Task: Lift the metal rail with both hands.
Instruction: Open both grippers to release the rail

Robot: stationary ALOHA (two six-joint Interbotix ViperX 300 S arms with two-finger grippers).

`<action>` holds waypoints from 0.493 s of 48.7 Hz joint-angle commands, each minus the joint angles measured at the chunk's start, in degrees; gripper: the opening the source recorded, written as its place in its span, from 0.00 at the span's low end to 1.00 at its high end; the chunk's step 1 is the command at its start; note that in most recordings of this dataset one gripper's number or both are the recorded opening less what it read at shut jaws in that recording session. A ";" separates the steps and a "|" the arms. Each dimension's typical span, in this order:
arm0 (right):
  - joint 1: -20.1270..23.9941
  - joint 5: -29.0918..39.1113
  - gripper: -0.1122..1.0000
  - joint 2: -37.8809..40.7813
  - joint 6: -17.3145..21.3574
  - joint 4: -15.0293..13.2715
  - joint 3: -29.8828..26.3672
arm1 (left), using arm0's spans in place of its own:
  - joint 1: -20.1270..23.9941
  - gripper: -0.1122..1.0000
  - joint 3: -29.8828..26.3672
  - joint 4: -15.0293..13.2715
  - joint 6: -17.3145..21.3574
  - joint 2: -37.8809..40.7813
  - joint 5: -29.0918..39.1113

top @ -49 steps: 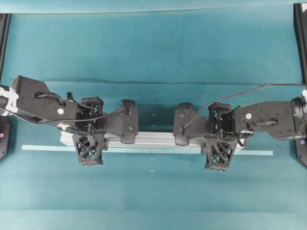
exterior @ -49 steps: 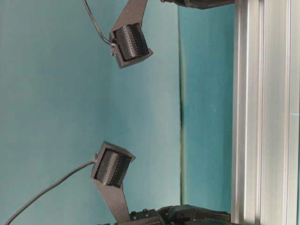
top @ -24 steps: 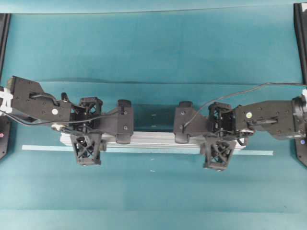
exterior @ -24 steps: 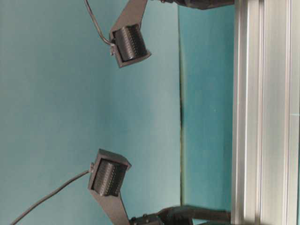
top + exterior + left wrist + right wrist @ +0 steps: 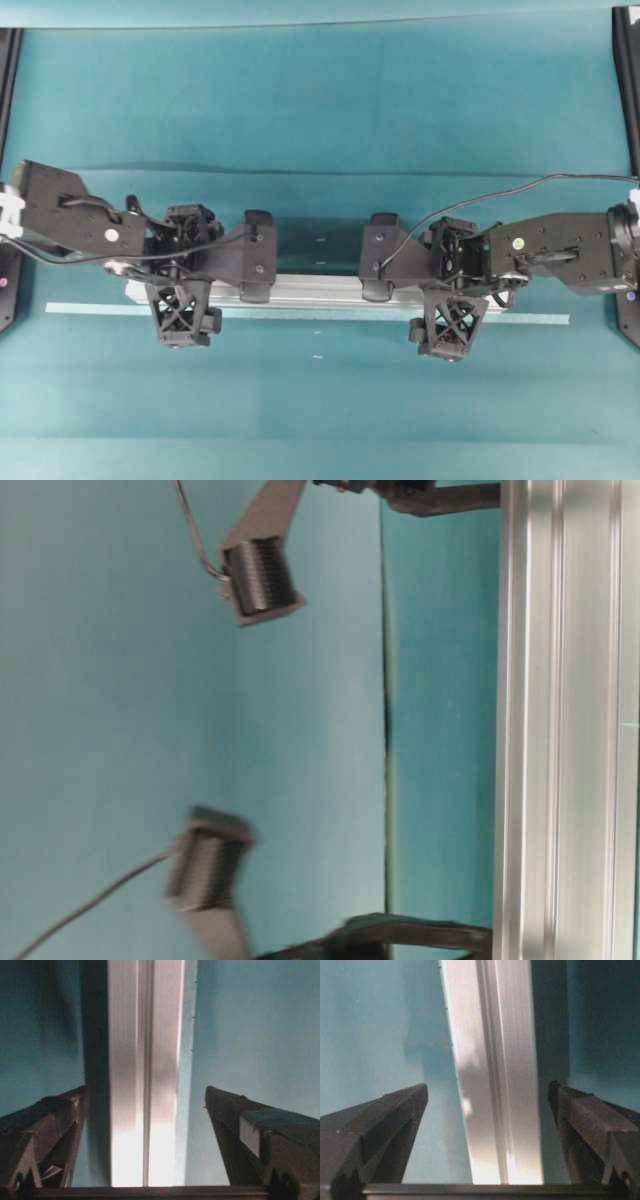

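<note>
Both pincers stand spread wide over the metal rail (image 5: 320, 290): the left gripper (image 5: 145, 1095) has its two black fingers (image 5: 45, 1130) well apart on either side of the bar, with teal cloth showing between each finger and the metal, and the right gripper (image 5: 487, 1092) is the same, its fingers (image 5: 385, 1125) clear of the bar on both flanks. Neither pinches anything. Going by size, the teal table (image 5: 320, 110) fills the overhead view. On it the metal rail lies flat and crosswise, a long silver grooved bar running from under the left arm (image 5: 70, 210) to under the right arm (image 5: 560, 250), its middle stretch bare between the two wrist cameras. In the table-level view the bar (image 5: 565, 720) fills the right side and rests on the cloth. Just beside it, on the near side in the overhead view, a thin pale tape strip (image 5: 530, 319) lies parallel and reaches a little past both ends of the bar. A black cable (image 5: 480, 200) loops from the right arm toward its camera.
</note>
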 commanded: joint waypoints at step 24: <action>-4.22 -10.11 0.98 -21.97 -0.53 -1.49 0.70 | 0.35 0.91 3.87 0.00 -0.09 -25.66 0.18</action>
